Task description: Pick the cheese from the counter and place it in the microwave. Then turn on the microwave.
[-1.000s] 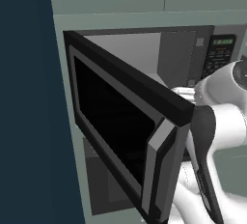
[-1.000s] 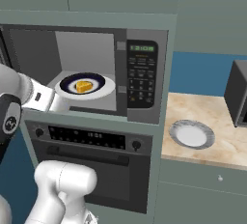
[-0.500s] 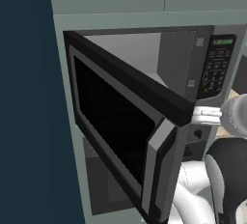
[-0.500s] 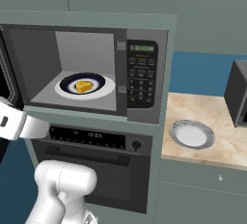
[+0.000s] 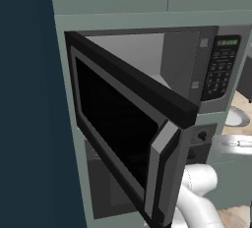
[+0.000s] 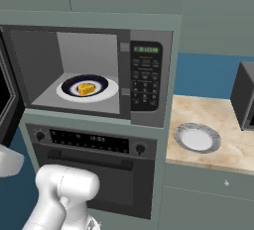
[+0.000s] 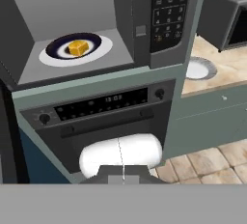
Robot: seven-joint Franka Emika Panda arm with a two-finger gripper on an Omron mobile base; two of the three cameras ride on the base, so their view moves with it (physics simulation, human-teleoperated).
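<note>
The cheese is a small yellow-orange wedge lying on a dark-centred white plate inside the microwave. The hand view has the cheese at upper left, on that plate. The microwave door stands swung wide open to the left, its silver handle edge toward me. The keypad with its green display is to the right of the cavity. My gripper is shut and holds nothing; the hand looks at the microwave from in front and slightly above, well back from the cavity.
A black oven with knobs sits directly below the microwave. To the right, the tan counter carries a round grey-white plate and a dark appliance. My white arm rises in the foreground.
My arm has drawn back out of the microwave opening and dropped lower. The cheese stays on the plate inside, and the door has not moved.
</note>
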